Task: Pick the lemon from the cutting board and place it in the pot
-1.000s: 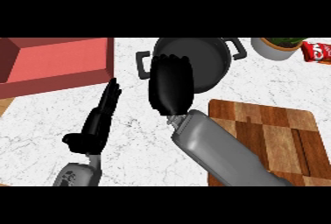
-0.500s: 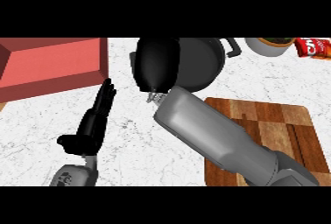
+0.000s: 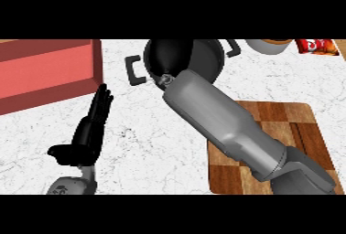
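Note:
The black pot (image 3: 221, 58), with a handle on each side, stands at the top middle of the counter. My right forearm runs up from the lower right, across the wooden cutting board (image 3: 297, 132), to the pot. My right hand (image 3: 177, 57) is over the pot's mouth, a dark mass against the dark inside, so its shape is unclear. No lemon shows anywhere; the visible part of the board is bare and the arm hides the rest. My left hand (image 3: 91, 125) rests open at the left, fingers pointing up.
A red box (image 3: 47, 73) fills the upper left corner, close to the left hand's fingertips. A white plant pot and a red packet (image 3: 316, 46) sit at the top right, beyond the pot. White marble counter lies between the two arms.
My right arm has stretched further forward, carrying the hand from the pot's near rim to over its mouth. The left hand has stayed in place.

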### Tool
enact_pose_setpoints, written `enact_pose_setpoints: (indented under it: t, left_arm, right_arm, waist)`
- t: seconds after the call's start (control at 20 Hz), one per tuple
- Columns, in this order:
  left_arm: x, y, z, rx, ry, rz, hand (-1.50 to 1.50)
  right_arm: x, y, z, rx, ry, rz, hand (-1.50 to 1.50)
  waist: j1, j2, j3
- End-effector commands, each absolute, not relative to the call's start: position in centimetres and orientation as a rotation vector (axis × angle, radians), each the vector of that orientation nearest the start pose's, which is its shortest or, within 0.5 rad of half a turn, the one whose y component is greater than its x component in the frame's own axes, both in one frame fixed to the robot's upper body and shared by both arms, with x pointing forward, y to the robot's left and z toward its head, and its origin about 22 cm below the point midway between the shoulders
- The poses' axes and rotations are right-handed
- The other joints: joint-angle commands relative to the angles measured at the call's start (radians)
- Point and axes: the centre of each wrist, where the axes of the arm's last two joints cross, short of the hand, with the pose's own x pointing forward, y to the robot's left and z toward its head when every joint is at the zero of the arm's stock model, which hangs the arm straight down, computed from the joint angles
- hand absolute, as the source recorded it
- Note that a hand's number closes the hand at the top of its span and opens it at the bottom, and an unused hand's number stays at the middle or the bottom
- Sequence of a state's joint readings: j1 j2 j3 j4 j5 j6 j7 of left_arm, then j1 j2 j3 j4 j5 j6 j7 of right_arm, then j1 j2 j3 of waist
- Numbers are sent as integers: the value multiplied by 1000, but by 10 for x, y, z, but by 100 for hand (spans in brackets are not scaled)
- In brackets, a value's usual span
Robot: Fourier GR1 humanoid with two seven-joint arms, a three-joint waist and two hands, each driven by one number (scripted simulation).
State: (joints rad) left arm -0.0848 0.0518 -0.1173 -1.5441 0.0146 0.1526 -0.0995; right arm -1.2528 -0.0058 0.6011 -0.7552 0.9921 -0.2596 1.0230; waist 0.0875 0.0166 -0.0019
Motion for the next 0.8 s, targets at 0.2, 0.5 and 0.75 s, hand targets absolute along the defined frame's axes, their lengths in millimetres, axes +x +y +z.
enact_pose_setpoints:
  t: [0.2, 0.5, 0.75]
  left_arm:
    - [250, 201, 18, 53, -1730, -1, 0]
    - [256, 215, 8, 72, -1716, -4, 0]
    - [251, 211, 13, 51, -1743, -27, 0]
  right_arm:
    - [414, -3, 134, -1301, -1315, 757, 150]
    - [430, -39, 96, -1239, -1229, 780, 150]
    - [435, -53, 84, -1192, -974, 774, 150]
  waist:
    - [-14, 0, 1]
    - [-26, 6, 1]
    - [-1, 9, 1]
